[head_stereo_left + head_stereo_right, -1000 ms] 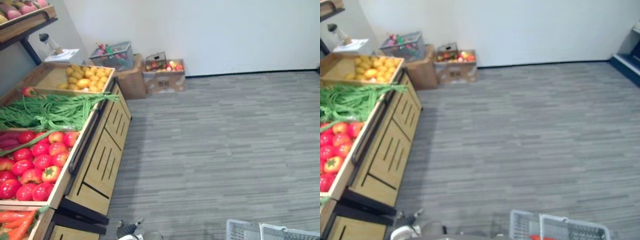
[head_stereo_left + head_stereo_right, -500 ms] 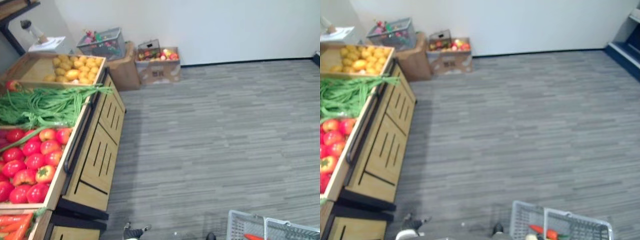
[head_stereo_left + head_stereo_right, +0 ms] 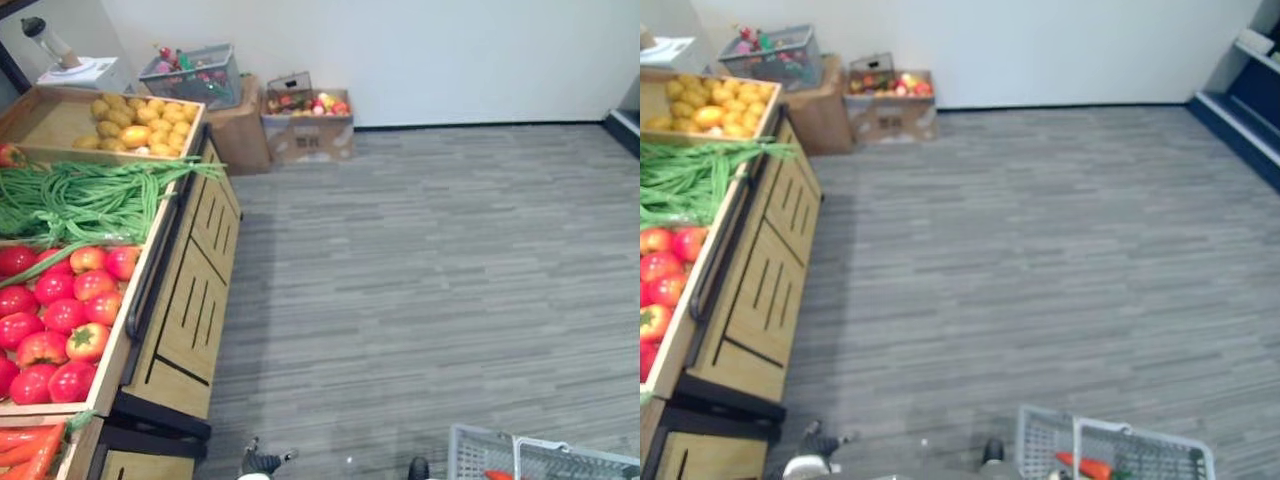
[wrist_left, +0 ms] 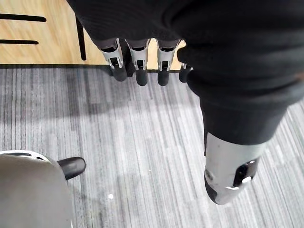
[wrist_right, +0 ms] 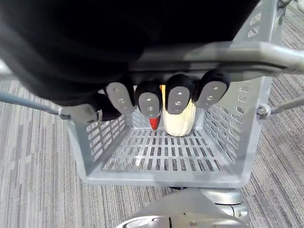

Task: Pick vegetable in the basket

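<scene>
Basket (image 3: 1040, 442) at 5 o'clock holds a carrot (image 3: 1085, 466) and a pale item (image 5: 179, 124); right hand (image 5: 148, 102) curls round its handle (image 5: 223, 51). Left hand (image 4: 138, 58) hangs with fingers straight above grey floor (image 3: 430, 270). Stand (image 3: 190, 300) at 9 o'clock carries tomatoes (image 3: 60, 310), beans (image 3: 80, 200), potatoes (image 3: 135, 120)

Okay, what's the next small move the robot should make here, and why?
Probably lift the open left hand from near the floor toward the orange carrots in the nearest bin of the light wooden stand. It hangs empty, while the right hand grips the grey slotted plastic basket by its handle.
</scene>
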Controlling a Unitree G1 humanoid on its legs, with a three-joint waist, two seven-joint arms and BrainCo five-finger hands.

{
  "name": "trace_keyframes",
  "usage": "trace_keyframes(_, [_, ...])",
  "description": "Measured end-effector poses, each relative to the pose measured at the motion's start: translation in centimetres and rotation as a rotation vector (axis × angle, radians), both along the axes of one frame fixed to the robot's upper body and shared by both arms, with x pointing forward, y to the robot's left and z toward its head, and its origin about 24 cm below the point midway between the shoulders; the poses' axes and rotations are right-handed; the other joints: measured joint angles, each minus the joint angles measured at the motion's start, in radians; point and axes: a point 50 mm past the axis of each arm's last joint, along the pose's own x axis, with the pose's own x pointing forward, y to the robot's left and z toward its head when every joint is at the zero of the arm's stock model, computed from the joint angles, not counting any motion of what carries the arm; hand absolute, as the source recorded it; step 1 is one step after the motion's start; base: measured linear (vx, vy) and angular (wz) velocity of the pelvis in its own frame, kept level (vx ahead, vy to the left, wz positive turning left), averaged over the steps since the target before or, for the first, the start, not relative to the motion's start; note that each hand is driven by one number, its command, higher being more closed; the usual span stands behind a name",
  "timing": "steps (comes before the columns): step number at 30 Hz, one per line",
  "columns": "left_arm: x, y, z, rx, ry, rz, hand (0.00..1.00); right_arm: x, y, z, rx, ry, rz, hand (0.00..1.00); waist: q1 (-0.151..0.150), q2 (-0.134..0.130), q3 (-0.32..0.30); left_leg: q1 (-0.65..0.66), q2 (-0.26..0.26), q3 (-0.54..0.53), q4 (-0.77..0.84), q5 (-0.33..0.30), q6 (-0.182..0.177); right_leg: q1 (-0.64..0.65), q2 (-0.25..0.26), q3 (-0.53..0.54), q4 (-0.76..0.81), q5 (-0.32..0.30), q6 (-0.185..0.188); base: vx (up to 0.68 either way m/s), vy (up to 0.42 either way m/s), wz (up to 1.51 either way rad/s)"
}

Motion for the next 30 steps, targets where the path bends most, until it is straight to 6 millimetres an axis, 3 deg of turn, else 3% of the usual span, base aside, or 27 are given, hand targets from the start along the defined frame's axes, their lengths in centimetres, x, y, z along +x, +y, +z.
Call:
trace_keyframes(15, [-0.6, -0.3, -0.4, -0.075, 0.025, 0.044, 0.00, -1.1, 0.5, -0.3, 0.046, 0.029, -0.033, 1.00, 0.000, -0.005, -0.009, 0.031, 0.005, -0.010, -0.007, 0.000, 0.000, 0.055, 0.012, -0.006, -0.055, 0.014, -0.002, 0.00, -0.010, 0.01])
trace_keyframes(22, [-1.1, -0.6, -0.7, -0.125, 0.036, 0.114, 0.00, -3.3, 0.4, -0.5, 0.081, 0.041, -0.239, 1.00, -0.001, -0.002, -0.015, 0.065, 0.010, -0.009, -0.018, 0.000, -0.001, 0.095, 0.023, -0.007, -0.087, 0.029, -0.004, 0.00, -0.003, 0.00])
trace_keyframes(30, [-1.2, -0.9, -0.9, -0.140, 0.055, 0.110, 0.00, -4.6, 0.5, -0.6, 0.113, 0.042, -0.377, 1.00, -0.001, -0.002, -0.015, 0.082, 0.010, -0.011, -0.020, -0.001, -0.001, 0.116, 0.022, -0.007, -0.089, 0.029, -0.004, -0.02, -0.002, 0.00])
